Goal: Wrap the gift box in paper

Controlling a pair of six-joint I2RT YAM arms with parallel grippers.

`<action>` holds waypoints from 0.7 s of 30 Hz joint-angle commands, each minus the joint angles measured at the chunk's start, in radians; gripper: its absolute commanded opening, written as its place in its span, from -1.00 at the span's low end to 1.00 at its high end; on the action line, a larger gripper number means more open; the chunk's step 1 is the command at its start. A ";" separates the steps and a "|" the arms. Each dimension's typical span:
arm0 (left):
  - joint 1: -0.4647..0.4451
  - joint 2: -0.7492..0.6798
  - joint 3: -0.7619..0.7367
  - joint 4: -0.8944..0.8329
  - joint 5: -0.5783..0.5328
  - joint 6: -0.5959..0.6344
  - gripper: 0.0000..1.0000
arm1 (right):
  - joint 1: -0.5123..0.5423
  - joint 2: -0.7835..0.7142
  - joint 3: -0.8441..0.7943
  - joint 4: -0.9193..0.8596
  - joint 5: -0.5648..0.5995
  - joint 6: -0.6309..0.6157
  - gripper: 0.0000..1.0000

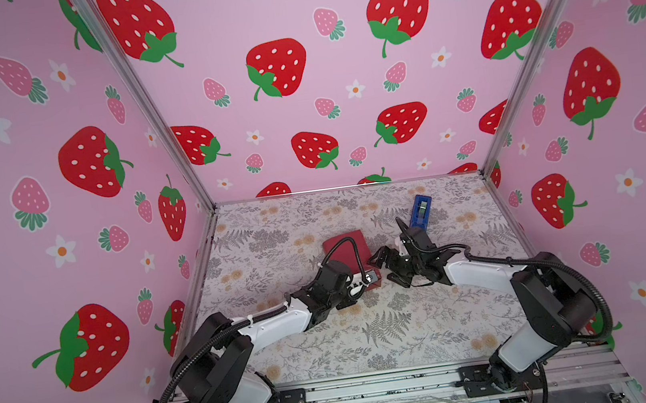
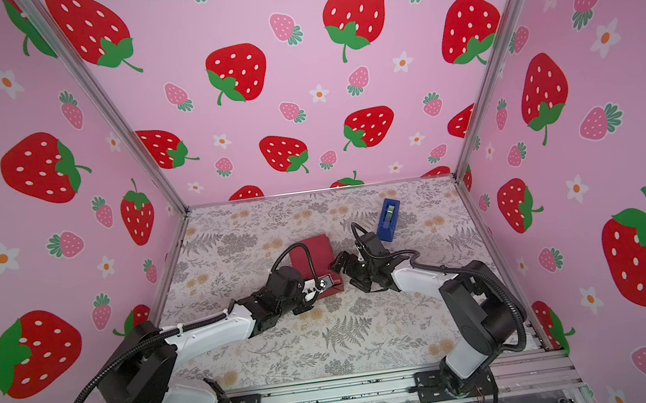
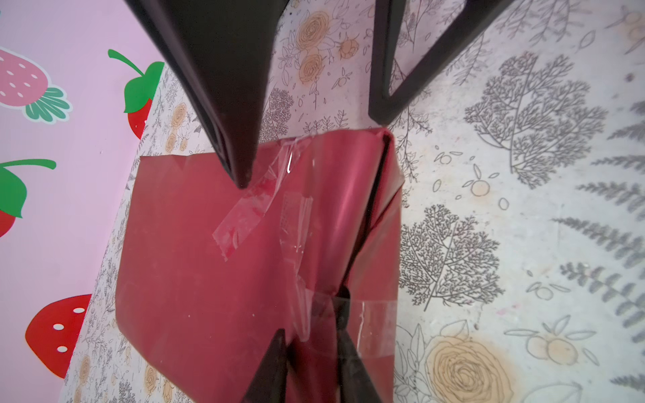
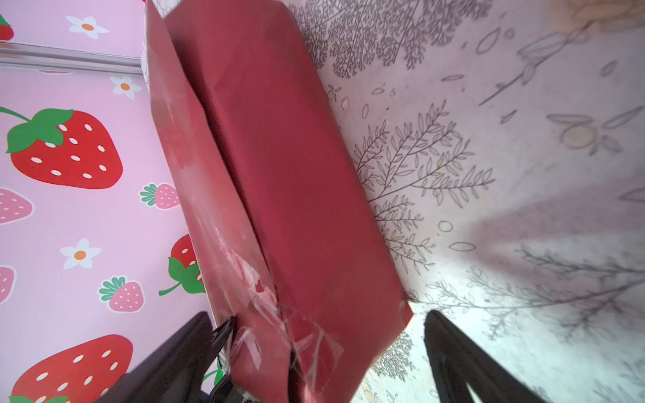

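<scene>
Paper, dark red, was found folded round a boxy form about the middle of the floral table; the gift box itself was hidden beneath it. At the parcel's near right corner the left pincer was clenched narrowly on a raised fold of the paper; a clear tape strip lay across that fold beside its fingers. Crumpled clear tape pieces were stuck on the parcel's upper face; a folded seam with a dark gap ran along one edge, ending at the left pincer.

Further on, at the parcel's right side, the right pincer was released, its jaws spread wide and straddling the parcel's end. One fingertip hung over the paper's upper face; the other stood at the parcel's corner, and whether it touched the paper could not be told.

Beyond the right pincer a blue tape dispenser sat on the table, apart from the parcel; farthest back, pink strawberry-print walls closed three sides.
</scene>
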State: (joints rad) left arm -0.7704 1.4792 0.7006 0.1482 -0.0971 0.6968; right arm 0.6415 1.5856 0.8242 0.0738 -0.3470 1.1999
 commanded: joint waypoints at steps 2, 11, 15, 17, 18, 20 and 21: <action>-0.008 0.039 -0.009 -0.155 0.046 0.007 -0.48 | -0.024 -0.062 -0.014 -0.081 0.056 -0.075 0.90; -0.007 0.043 -0.006 -0.156 0.048 0.008 -0.48 | -0.012 -0.196 -0.240 0.120 -0.145 -0.070 -0.33; -0.005 0.048 -0.004 -0.157 0.046 0.009 -0.48 | 0.072 -0.207 -0.311 0.311 -0.127 -0.035 -0.82; -0.006 0.046 -0.005 -0.157 0.046 0.009 -0.48 | 0.103 -0.189 -0.328 0.413 -0.103 -0.020 -1.00; -0.006 0.045 -0.004 -0.156 0.046 0.009 -0.48 | 0.112 -0.177 -0.334 0.456 -0.092 -0.007 -1.00; -0.006 0.045 -0.005 -0.157 0.048 0.007 -0.48 | 0.126 -0.146 -0.357 0.602 -0.087 0.039 -1.00; -0.006 0.044 -0.004 -0.157 0.048 0.007 -0.49 | 0.132 -0.126 -0.360 0.649 -0.087 0.058 -1.00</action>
State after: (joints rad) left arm -0.7704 1.4803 0.7059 0.1383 -0.0967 0.7021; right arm 0.7616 1.4239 0.4789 0.4770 -0.4469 1.1885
